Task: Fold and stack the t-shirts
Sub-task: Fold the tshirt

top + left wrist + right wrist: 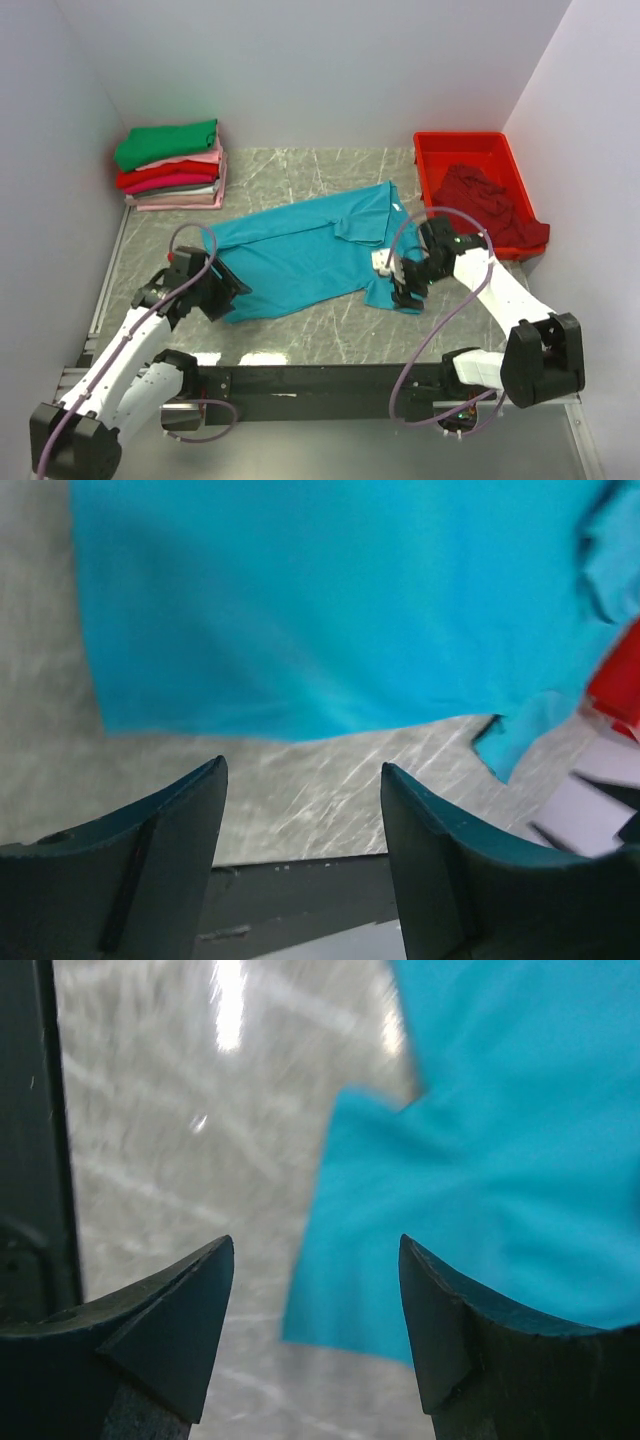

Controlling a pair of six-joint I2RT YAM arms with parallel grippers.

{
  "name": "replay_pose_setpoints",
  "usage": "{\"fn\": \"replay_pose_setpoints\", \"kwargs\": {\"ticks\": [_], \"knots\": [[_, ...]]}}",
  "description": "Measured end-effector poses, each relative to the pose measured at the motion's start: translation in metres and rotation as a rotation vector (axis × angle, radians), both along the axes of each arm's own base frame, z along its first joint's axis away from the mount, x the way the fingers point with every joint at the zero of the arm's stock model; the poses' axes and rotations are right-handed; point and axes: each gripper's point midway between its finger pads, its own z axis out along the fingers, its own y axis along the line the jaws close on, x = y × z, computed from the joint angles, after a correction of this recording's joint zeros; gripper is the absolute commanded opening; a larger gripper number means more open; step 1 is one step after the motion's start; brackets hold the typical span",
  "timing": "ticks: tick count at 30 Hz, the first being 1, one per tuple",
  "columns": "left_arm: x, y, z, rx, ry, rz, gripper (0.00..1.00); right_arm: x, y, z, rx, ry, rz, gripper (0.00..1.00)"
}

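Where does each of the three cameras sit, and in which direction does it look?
Top external: high behind the arm bases, looking down at the grey marbled table and the spread teal-blue cloth t-shirt; both white arms show.
Left wrist: on the left arm, looking past the open left gripper at the shirt's edge; its two dark fingers show.
Right wrist: on the right arm, looking past the open right gripper at a shirt corner; its two fingers show.
Shared: all three show the t-shirt and the table.

You have a grey marble-patterned bench (300, 332) boxed in by plain white walls (320, 70) at its far, left and right edges. A black metal rail (300, 380) runs along its near edge. A bright glare (228, 990) sits on the polished top.
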Motion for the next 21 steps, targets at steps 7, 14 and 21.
{"fn": "replay_pose_setpoints", "kwargs": {"ticks": [7,14,21], "knots": [[-0.033,0.003,-0.036,0.046,0.194,0.166,0.66,-0.013,-0.033,-0.027,-0.058,0.019,-0.089,0.71],[-0.038,0.019,-0.07,0.115,0.283,0.301,0.57,-0.006,-0.033,-0.032,-0.04,0.047,-0.123,0.69],[-0.021,0.028,-0.084,0.193,0.291,0.349,0.15,-0.005,-0.032,-0.033,-0.036,0.064,-0.129,0.68]]}}
